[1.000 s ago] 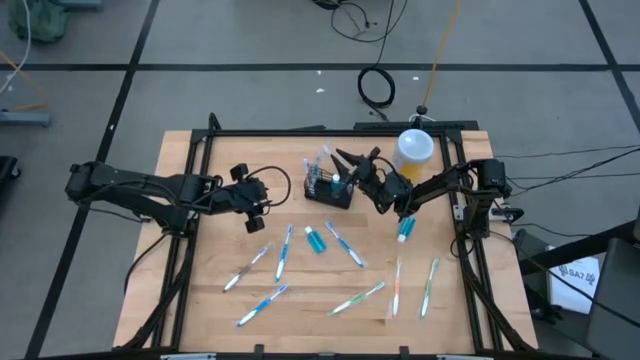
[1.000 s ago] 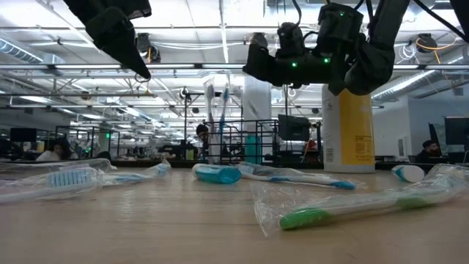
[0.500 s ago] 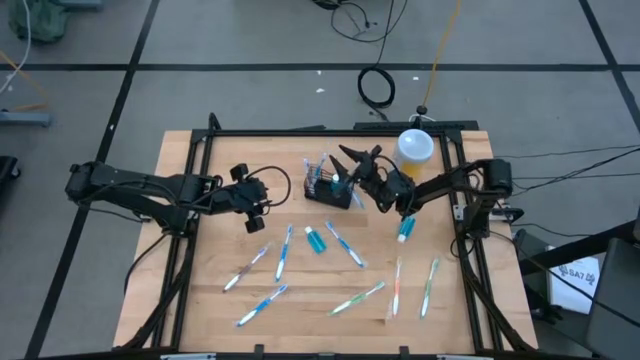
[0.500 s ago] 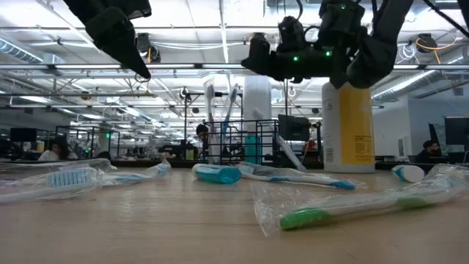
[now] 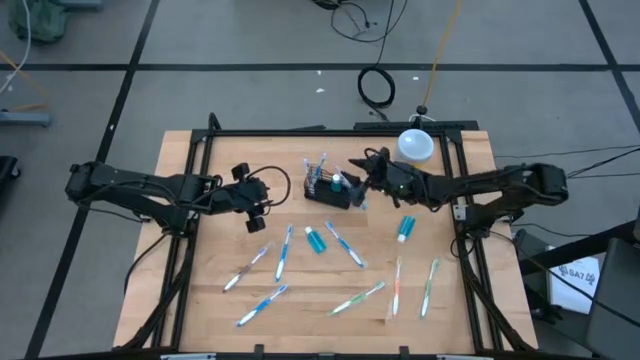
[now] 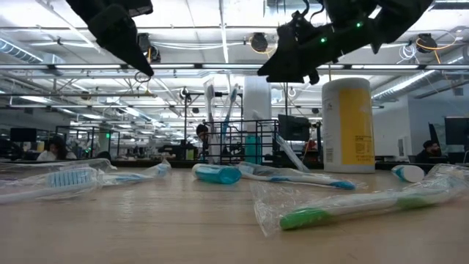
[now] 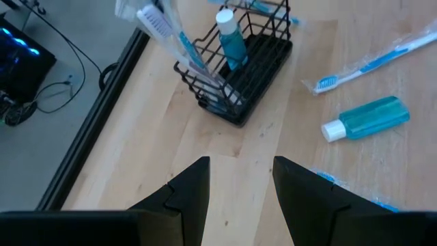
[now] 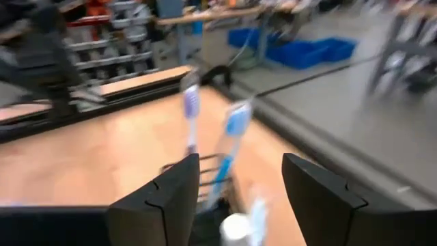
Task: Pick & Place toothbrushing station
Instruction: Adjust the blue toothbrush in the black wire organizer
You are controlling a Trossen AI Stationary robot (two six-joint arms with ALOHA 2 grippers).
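The black wire caddy (image 5: 329, 189) stands on the table at the far middle, with upright toothbrushes and a small blue bottle in it. It also shows in the left wrist view (image 7: 235, 72) and the low view (image 6: 242, 143). My right gripper (image 5: 362, 178) is open and empty. It hovers above the caddy's right end and points at it, and the toothbrush heads (image 8: 190, 106) show between its fingers. My left gripper (image 5: 256, 210) is open and empty, above the table left of the caddy (image 7: 240, 164).
A tall yellow bottle with a white lid (image 5: 416, 146) stands at the far right, behind my right arm. Several wrapped toothbrushes (image 5: 345, 245) and two small blue bottles (image 5: 316, 240) (image 5: 404, 230) lie across the table's near half.
My right arm has stretched out flatter from the table's right side, uncovering the yellow bottle's lid. Its gripper has turned and shifted slightly toward the near edge, and now points at the caddy's right end. The caddy and my left arm have kept still.
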